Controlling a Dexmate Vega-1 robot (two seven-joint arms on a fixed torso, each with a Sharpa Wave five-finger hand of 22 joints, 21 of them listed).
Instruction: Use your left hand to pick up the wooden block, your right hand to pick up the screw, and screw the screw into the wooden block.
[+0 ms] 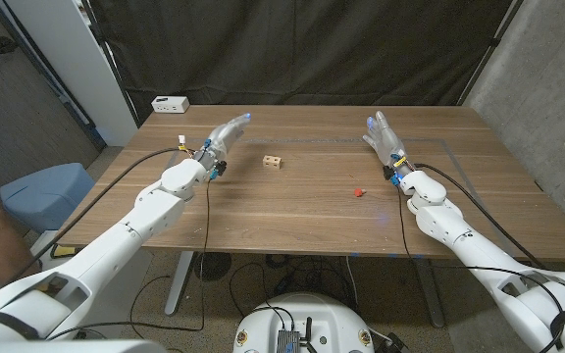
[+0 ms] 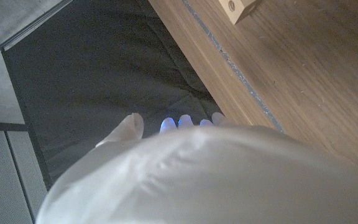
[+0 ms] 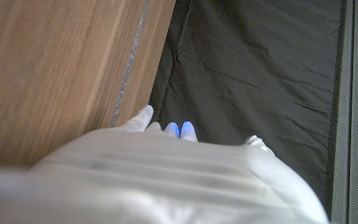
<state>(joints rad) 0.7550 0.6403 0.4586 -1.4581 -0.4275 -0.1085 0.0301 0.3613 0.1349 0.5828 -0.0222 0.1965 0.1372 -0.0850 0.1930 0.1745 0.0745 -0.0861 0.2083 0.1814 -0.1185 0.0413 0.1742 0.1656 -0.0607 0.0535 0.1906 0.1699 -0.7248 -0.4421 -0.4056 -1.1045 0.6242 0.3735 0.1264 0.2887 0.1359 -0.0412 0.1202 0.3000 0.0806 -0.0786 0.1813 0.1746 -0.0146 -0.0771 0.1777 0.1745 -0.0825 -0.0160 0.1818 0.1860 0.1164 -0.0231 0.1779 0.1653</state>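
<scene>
A small wooden block (image 1: 274, 161) with holes in its side lies near the middle of the table; one corner of the wooden block (image 2: 243, 9) also shows in the left wrist view. A small red screw (image 1: 358, 192) lies to the block's right, closer to the front edge. My left hand (image 1: 226, 133) hovers left of the block, fingers stretched out and holding nothing. My right hand (image 1: 385, 138) is held up behind and to the right of the screw, fingers apart and empty. The palm side of my left hand (image 2: 185, 174) and of my right hand (image 3: 166, 174) fills the wrist views.
A white power strip (image 1: 171, 104) sits at the table's (image 1: 292, 221) far left corner. Cables run along both arms. A blue bin (image 1: 45, 192) stands on the floor at the left. A dark curtain hangs behind the table.
</scene>
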